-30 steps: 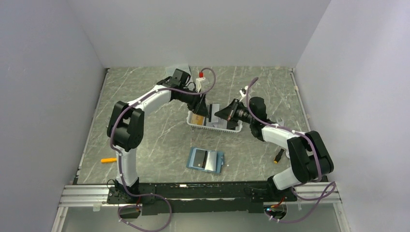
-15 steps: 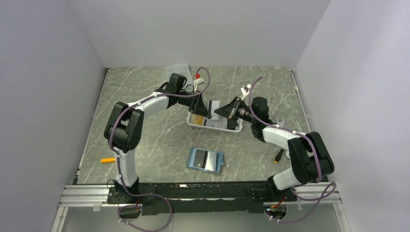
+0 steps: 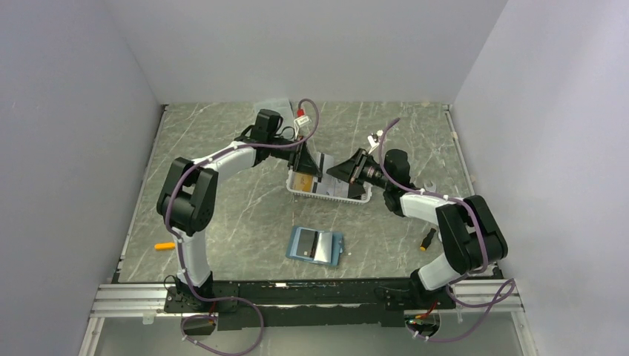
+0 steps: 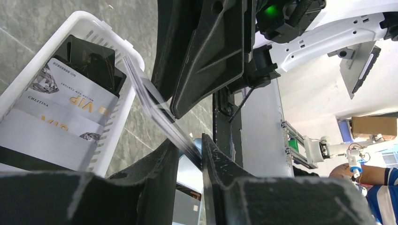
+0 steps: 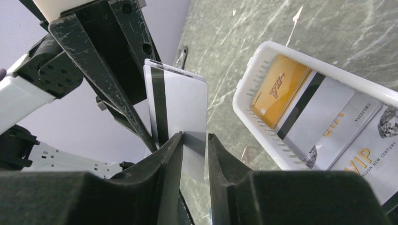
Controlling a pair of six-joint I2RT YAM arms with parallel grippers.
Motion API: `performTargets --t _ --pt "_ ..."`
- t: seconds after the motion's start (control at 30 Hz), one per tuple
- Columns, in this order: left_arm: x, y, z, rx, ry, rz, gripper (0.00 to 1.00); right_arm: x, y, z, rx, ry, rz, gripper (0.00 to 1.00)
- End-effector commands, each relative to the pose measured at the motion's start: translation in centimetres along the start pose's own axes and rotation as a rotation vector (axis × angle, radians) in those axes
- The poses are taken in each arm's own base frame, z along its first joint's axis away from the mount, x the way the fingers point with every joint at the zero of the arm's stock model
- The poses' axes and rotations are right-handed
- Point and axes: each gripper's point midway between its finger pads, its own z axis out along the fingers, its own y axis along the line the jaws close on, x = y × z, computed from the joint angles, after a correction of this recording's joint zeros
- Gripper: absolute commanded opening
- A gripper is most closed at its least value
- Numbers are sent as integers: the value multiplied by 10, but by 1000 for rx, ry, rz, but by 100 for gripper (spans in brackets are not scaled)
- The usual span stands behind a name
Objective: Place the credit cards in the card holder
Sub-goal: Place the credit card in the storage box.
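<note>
Where the left gripper (image 4: 189,140) and right gripper (image 5: 195,138) meet above the white basket (image 5: 247,70), a grey striped card (image 5: 180,103) is flanked closely by both; clamping cannot be told. Thin, stiff and slick, it is judged best pinched across its faces.

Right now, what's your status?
Left gripper: jaws part open around the striped grey card near the basket. Right gripper: jaws parted around it. Card holder open, unobstructed.

Left gripper (image 4: 190,143) drawn in closer, jaws narrowed onto the striped grey card (image 5: 180,103), right gripper (image 5: 195,138) jaws parted, pinch loosened
</note>
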Motion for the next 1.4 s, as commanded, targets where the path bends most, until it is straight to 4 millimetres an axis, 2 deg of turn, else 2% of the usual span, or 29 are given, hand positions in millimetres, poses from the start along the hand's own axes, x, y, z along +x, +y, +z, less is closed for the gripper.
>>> performTargets --t 0.0,0.23,0.33,0.5,0.77,0.97,1.37 --pt "-12 -39 -7 102 -2 110 27 -14 20 5 -92 -44 -35 29" --pt "-11 -42 -6 142 -2 85 26 -10 35 1 -200 -55 24 30" --pt "-11 -43 -7 145 -4 82 21 -8 41 -2 -244 -55 30 31" --pt "-15 -50 -9 169 -15 85 12 -4 33 -3 -213 -51 33 31" --pt "-18 -48 -13 134 -4 94 12 -4 26 -6 -150 -54 14 22" --pt "-19 -49 -22 123 -5 81 12 1 13 -10 -51 -23 -33 22" --pt "-22 -50 -24 116 -10 77 13 5 9 -15 -28 -16 -33 20"
